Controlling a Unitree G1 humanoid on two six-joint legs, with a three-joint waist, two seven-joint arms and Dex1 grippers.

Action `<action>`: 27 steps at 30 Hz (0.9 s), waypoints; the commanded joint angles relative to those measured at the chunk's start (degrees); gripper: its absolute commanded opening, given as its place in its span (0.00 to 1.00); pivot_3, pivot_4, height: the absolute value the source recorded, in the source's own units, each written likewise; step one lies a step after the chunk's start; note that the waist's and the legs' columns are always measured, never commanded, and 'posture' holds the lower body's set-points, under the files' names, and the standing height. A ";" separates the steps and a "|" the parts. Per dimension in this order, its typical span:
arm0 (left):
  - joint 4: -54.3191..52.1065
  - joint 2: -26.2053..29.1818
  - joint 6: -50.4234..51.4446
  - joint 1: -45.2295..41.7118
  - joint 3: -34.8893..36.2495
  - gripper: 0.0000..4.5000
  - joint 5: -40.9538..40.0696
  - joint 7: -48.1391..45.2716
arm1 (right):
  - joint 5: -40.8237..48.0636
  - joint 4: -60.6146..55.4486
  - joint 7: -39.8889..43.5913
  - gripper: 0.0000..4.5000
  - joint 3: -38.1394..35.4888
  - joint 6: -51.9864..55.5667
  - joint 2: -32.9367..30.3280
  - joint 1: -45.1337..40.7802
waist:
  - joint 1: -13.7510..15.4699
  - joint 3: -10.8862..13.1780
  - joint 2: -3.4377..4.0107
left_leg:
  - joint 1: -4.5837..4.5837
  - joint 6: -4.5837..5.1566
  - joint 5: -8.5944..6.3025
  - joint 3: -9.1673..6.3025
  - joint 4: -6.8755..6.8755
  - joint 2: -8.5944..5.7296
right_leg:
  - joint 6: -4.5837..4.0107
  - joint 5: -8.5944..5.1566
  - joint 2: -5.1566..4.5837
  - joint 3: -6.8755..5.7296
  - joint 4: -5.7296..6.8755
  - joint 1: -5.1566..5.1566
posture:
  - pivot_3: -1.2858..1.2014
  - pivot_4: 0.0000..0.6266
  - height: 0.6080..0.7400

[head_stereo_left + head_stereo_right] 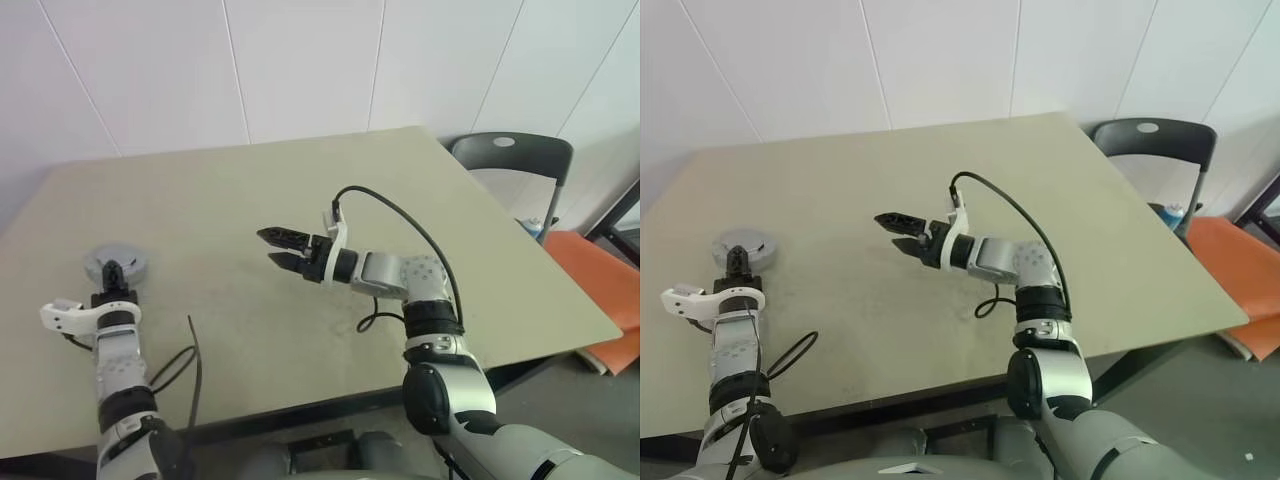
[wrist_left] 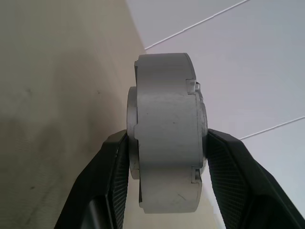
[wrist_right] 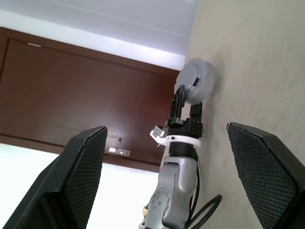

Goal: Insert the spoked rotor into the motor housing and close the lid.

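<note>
A: Start at your left gripper (image 2: 167, 157). What is between the fingers?

B: Its two black fingers (image 2: 107, 176) are clamped on a thick grey metal disc (image 2: 167, 143), one pad on each flat face. In the left wrist view you see the disc edge-on, with stepped notches along its rim. It looks like the motor with its lid on, but you cannot tell from this edge-on look what is inside.

A: And where does that sit in the head view?

B: At the left edge of the left eye view, about halfway down. The disc (image 1: 117, 266) shows there as a round silvery shape just above the left gripper (image 1: 112, 272), close to the table (image 1: 300, 200) surface. Whether it touches the top you cannot tell.

A: Now your right gripper?

B: Its fingers stand wide apart with nothing between them. In the left eye view the right gripper (image 1: 283, 249) is a little left of the frame's centre, pointing toward the left side of the picture, above the tan tabletop and well apart from the disc.

A: Anything further out?

B: A dark chair (image 1: 512, 160) stands past the table's far right corner, upper right of the frame, with something orange (image 1: 600, 275) below it.
</note>
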 commanded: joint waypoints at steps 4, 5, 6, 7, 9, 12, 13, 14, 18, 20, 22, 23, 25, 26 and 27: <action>-4.18 -1.77 -0.84 1.01 0.15 0.47 2.96 2.43 | 1.54 -2.27 1.05 0.93 0.01 -0.05 3.81 0.02 | -0.22 0.00 0.00 | 0.04 0.00 0.00 0.01 0.00 0.01 | 0.00 0.00 0.00 0.01 0.05 -0.01 | 0.52 0.00 1.00; -4.81 -2.27 -0.74 1.49 0.22 0.47 3.24 3.12 | 1.55 -2.23 1.12 0.93 0.00 -0.05 3.83 0.01 | -0.23 0.00 0.00 | 0.04 0.00 0.00 0.01 0.00 0.01 | 0.00 0.00 0.00 0.02 0.06 -0.01 | 0.52 0.00 1.00; -5.70 -3.01 -0.59 2.09 0.41 0.47 3.23 3.96 | 1.51 -2.14 1.17 0.93 0.02 -0.14 3.90 -0.03 | -0.25 -0.01 0.01 | 0.03 0.00 0.00 0.01 0.00 0.01 | 0.00 0.00 0.00 0.02 0.05 -0.01 | 0.52 0.00 1.00; -7.04 -3.99 -0.29 2.95 0.38 0.47 3.25 4.86 | 1.45 -2.04 1.24 0.93 0.06 -0.22 3.95 -0.07 | -0.24 -0.01 0.01 | 0.04 0.00 0.00 0.03 -0.01 0.01 | 0.00 0.00 -0.02 0.04 0.05 -0.01 | 0.52 0.00 1.00; -9.68 -5.71 0.29 4.45 0.12 0.47 3.30 6.18 | 1.40 -1.91 1.33 0.93 0.08 -0.32 3.98 -0.12 | -0.17 -0.01 0.01 | 0.03 0.00 0.00 0.06 -0.01 0.00 | 0.01 0.00 -0.04 0.06 0.04 -0.01 | 0.52 0.00 1.00; -14.34 -8.33 0.86 6.72 -0.41 0.47 3.68 9.47 | 1.41 -1.83 1.45 0.93 0.17 -0.23 3.90 -0.10 | -0.11 -0.02 0.02 | 0.04 0.01 -0.01 0.14 0.00 -0.02 | 0.03 0.01 -0.06 0.12 0.04 -0.01 | 0.52 0.00 1.00; -15.67 -8.94 1.07 7.36 -0.63 0.47 4.02 10.66 | 1.39 -1.78 1.52 0.93 0.22 -0.19 3.85 -0.09 | -0.08 -0.02 0.02 | 0.05 0.01 -0.01 0.16 0.00 -0.02 | 0.04 0.02 -0.06 0.14 0.04 -0.01 | 0.52 0.00 1.00; -16.88 -9.45 1.30 7.93 -0.84 0.47 4.33 11.78 | 1.36 -1.72 1.61 0.93 0.27 -0.14 3.78 -0.09 | -0.06 -0.03 0.01 | 0.06 0.01 -0.01 0.17 0.00 -0.02 | 0.05 0.02 -0.06 0.15 0.04 0.00 | 0.52 0.00 1.00; -20.23 -10.53 2.94 9.64 -1.62 0.47 5.31 15.67 | 1.18 -1.42 1.95 0.93 0.48 0.03 3.44 -0.26 | -0.20 -0.06 0.01 | 0.13 0.01 -0.01 0.20 0.02 0.00 | 0.06 0.03 -0.01 0.15 0.07 0.04 | 0.52 0.00 1.00; -21.73 -10.76 4.13 10.57 -2.36 0.47 5.91 17.99 | 1.00 -1.19 2.13 0.93 0.53 -0.02 3.30 -0.42 | -0.18 -0.08 0.01 | 0.17 0.01 -0.01 0.24 0.02 0.00 | 0.06 0.03 0.03 0.15 0.08 0.06 | 0.52 0.00 1.00; -23.51 -11.07 5.38 11.30 -3.17 0.63 6.10 20.09 | 0.85 -0.98 2.29 0.94 0.55 -0.08 3.19 -0.56 | -0.15 -0.11 0.03 | 0.21 0.01 -0.01 0.25 0.02 0.00 | 0.06 0.03 0.05 0.15 0.08 0.10 | 0.52 0.00 1.00; -24.44 -11.26 5.99 11.53 -3.46 0.69 6.08 21.26 | 0.77 -0.87 2.36 0.94 0.57 -0.13 3.15 -0.62 | -0.18 -0.11 0.03 | 0.22 0.01 -0.01 0.25 0.02 0.00 | 0.06 0.03 0.06 0.15 0.08 0.11 | 0.52 0.00 1.00; -26.86 -11.65 7.41 11.86 -3.90 0.83 5.89 24.34 | 0.47 -0.64 2.48 0.94 0.71 -0.33 3.14 -0.75 | -0.17 -0.13 0.05 | 0.26 0.01 -0.01 0.26 0.03 0.01 | 0.06 0.03 0.07 0.15 0.10 0.15 | 0.52 0.00 1.00; -28.01 -11.94 7.99 11.92 -4.03 0.90 5.61 25.87 | 0.32 -0.50 2.54 0.94 0.76 -0.43 3.09 -0.82 | -0.18 -0.13 0.05 | 0.30 0.01 -0.01 0.26 0.03 0.01 | 0.07 0.03 0.07 0.15 0.10 0.19 | 0.52 0.00 1.00; -29.87 -12.32 9.04 12.13 -4.40 0.98 5.31 27.98 | 0.14 -0.33 2.61 0.94 0.84 -0.54 3.02 -0.90 | -0.18 -0.13 0.05 | 0.34 0.01 -0.01 0.27 0.03 0.01 | 0.07 0.03 0.07 0.15 0.09 0.24 | 0.52 0.00 1.00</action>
